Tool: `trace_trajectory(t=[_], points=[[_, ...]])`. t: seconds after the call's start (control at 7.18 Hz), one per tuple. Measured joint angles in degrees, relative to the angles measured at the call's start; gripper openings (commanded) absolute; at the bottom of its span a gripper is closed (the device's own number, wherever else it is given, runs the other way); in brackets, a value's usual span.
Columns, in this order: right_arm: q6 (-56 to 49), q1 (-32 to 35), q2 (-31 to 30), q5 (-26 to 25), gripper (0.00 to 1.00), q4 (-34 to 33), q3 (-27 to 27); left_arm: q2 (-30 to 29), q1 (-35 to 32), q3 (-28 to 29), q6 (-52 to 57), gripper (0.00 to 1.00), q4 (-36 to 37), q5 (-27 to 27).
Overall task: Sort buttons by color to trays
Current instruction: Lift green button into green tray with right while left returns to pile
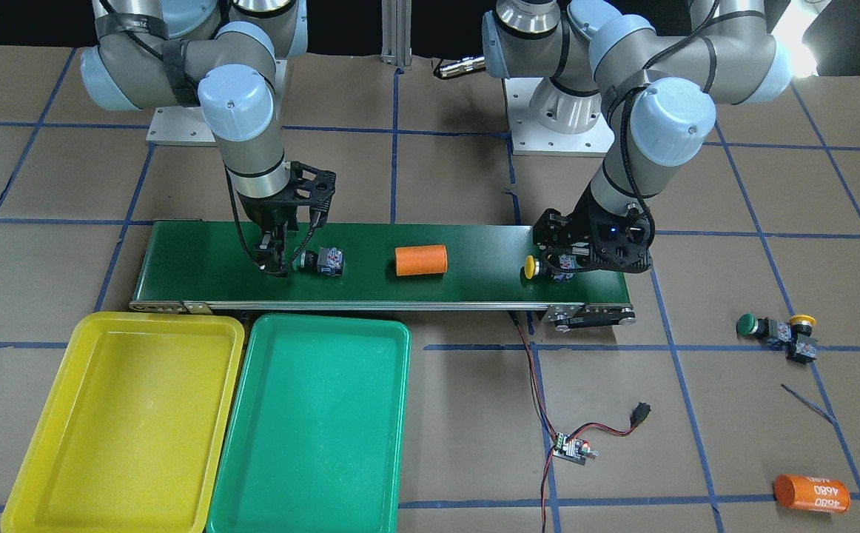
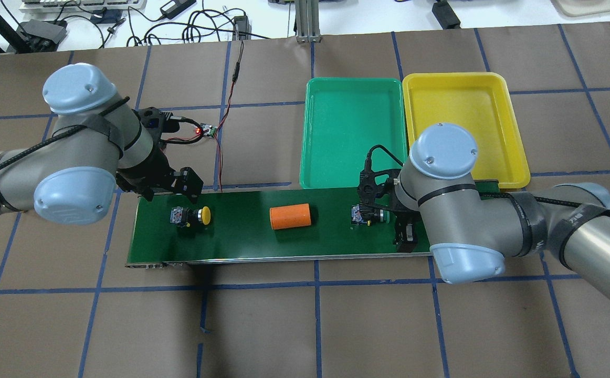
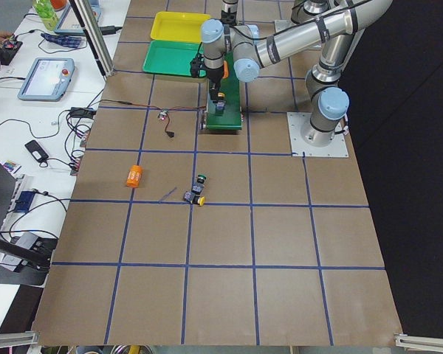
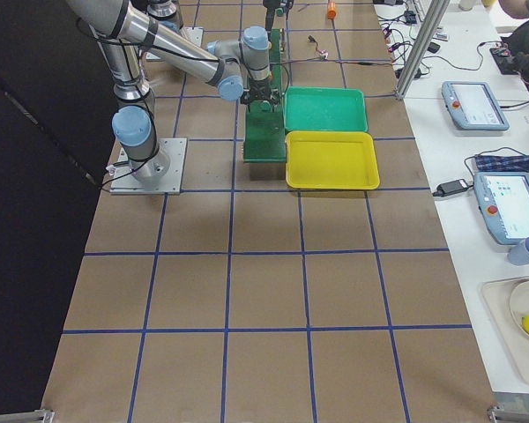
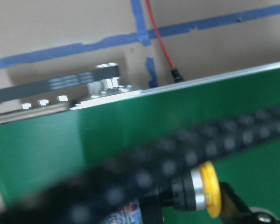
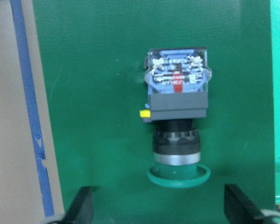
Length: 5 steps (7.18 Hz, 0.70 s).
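Note:
A yellow-capped button (image 1: 531, 268) lies on its side at one end of the conveyor belt (image 1: 215, 266). My left gripper (image 1: 574, 248) hangs open just over its body; the cap shows in the left wrist view (image 5: 208, 188) behind a blurred cable. A green-capped button (image 1: 320, 261) lies near the belt's other end. My right gripper (image 6: 161, 210) is open and empty, its fingers (image 6: 81, 207) just short of the green cap (image 6: 177, 176). Another green button (image 1: 747, 323) and yellow button (image 1: 802, 321) lie together on the table. The yellow tray (image 1: 67, 348) and green tray (image 1: 252, 355) are empty.
An orange cylinder (image 1: 420, 260) lies mid-belt between the two buttons. A second orange cylinder (image 1: 811, 492) lies on the table. A small circuit board (image 1: 570, 448) with red-black wires sits in front of the belt. The trays stand side by side along the belt's edge.

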Motion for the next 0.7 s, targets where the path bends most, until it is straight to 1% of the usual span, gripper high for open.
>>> trace_trajectory(t=[0.14,0.28,0.42,0.56,0.7], points=[[0.65,0.75,0.50,-0.04,0.99,0.01,-0.74,0.63,0.00,4.43,-2.25,1.00,-5.92,0.08],[0.95,1.38,1.18,-0.06,0.87,0.01,-1.52,1.27,-0.18,8.57,-4.73,1.00,-11.05,0.08],[1.02,1.92,1.62,-0.15,0.72,0.01,-1.97,1.83,-0.58,11.56,-7.32,1.00,-13.92,0.01],[1.05,2.54,1.82,-0.35,0.56,0.01,-2.16,2.35,-1.12,13.51,-9.27,1.00,-15.72,0.03],[1.05,2.96,1.86,-0.54,0.44,0.01,-2.21,2.74,-1.70,14.94,-10.20,1.00,-17.69,0.28]])
